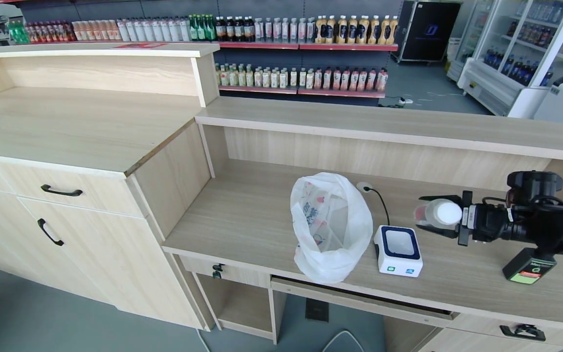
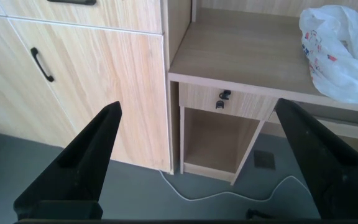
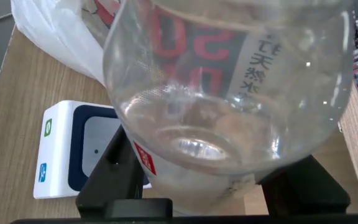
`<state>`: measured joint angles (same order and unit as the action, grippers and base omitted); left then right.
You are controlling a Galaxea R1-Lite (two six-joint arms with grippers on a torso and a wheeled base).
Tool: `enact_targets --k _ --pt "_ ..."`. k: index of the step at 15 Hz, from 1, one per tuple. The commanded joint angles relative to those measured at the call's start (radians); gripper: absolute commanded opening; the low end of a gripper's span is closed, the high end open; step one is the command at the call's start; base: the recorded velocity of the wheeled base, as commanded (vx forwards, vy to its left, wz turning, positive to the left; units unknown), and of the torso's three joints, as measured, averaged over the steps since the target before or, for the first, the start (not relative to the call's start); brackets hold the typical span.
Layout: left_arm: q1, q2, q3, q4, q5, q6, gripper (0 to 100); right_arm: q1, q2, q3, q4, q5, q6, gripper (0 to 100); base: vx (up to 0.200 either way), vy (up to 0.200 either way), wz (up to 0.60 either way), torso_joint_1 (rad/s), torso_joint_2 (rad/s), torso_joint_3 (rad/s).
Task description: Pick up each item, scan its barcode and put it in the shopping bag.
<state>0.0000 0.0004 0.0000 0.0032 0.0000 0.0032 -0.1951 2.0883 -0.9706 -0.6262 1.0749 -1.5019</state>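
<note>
Right gripper (image 1: 430, 215): holds clear bottle (image 1: 445, 213), right of barcode scanner (image 1: 398, 249).
Shopping bag (image 1: 330, 227): on worktop (image 1: 242, 215), just left of barcode scanner.
Left gripper (image 2: 199, 104): wide open.

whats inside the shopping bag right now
The shopping bag stands open on the counter. Through its mouth I see only white plastic with red and blue print, no item. Its crumpled folds hide the bottom, so something small could lie there.

red and dark print on bottle (image 3: 229, 93), blurred print on shopping bag (image 1: 330, 230)
</note>
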Motion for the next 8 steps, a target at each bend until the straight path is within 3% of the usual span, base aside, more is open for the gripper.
enact_targets --k 1,8 --pt "0.000 0.000 0.000 0.000 0.000 0.000 100 0.006 0.027 -0.011 -0.001 -0.001 -0.009 0 0.000 0.000 0.00 0.000 0.00 0.000" --pt "0.000 0.000 0.000 0.000 0.000 0.000 100 0.013 0.076 -0.023 -0.001 -0.001 -0.083 0 0.000 0.000 0.00 0.000 0.00 0.000"
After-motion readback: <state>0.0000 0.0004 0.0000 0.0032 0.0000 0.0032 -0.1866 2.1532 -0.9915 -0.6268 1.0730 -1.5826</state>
